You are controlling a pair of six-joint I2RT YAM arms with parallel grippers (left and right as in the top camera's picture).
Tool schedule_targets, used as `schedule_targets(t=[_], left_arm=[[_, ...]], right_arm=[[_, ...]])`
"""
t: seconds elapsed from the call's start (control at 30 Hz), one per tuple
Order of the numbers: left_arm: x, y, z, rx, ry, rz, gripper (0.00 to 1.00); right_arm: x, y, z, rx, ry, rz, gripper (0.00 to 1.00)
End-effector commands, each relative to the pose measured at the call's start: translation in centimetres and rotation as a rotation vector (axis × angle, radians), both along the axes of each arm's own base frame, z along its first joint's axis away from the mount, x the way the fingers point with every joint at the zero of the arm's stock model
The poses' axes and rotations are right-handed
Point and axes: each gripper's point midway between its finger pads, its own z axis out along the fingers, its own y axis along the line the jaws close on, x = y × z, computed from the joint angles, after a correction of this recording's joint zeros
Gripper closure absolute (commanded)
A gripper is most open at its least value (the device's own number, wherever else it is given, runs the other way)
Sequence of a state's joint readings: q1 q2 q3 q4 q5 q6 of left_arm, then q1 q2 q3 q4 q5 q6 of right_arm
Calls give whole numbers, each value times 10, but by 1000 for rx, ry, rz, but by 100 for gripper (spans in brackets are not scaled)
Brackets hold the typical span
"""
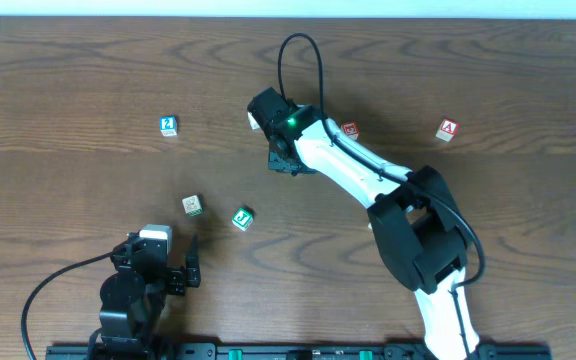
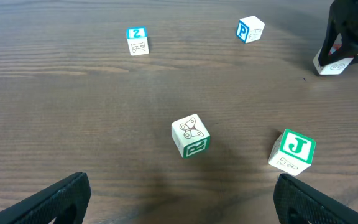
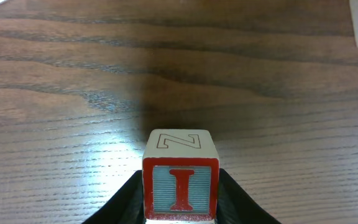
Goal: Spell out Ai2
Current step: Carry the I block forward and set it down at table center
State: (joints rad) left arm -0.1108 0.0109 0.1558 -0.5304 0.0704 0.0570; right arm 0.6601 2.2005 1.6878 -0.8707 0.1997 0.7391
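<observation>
Red I block [image 3: 180, 186] clamped in right hand [image 1: 282, 152], middle of counter [image 1: 68, 80] | left hand [image 1: 190, 270] fingers apart, empty, near left | A block [image 1: 448, 130] far right, 2 block [image 1: 168, 125] far left, well apart | progress: early, nothing lined up yet, all three letters apparently left to place

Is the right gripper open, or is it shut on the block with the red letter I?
The right gripper is shut on the I block: its dark fingers touch both sides of it.
</observation>
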Motion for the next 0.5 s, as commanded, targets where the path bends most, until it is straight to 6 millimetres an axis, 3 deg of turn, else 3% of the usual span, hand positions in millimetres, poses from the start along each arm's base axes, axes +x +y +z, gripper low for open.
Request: schedule_targets(t=[0.0,0.1,0.23,0.33,0.47], left_arm=[[1,4,-4,20,0,14,5],[1,4,-4,20,0,14,5],[1,4,-4,20,0,14,5],[1,4,-4,20,0,14,5],[1,4,-4,20,0,14,5]], right_arm=[[9,-3,5,-5,-31,-27,62],[11,-5,5,-16,-40,-31,61],[12,-7,5,-18,-41,-36,40],[13,-6,7,-16,-45,-35,37],[25,0,37,0,-78,9,29]])
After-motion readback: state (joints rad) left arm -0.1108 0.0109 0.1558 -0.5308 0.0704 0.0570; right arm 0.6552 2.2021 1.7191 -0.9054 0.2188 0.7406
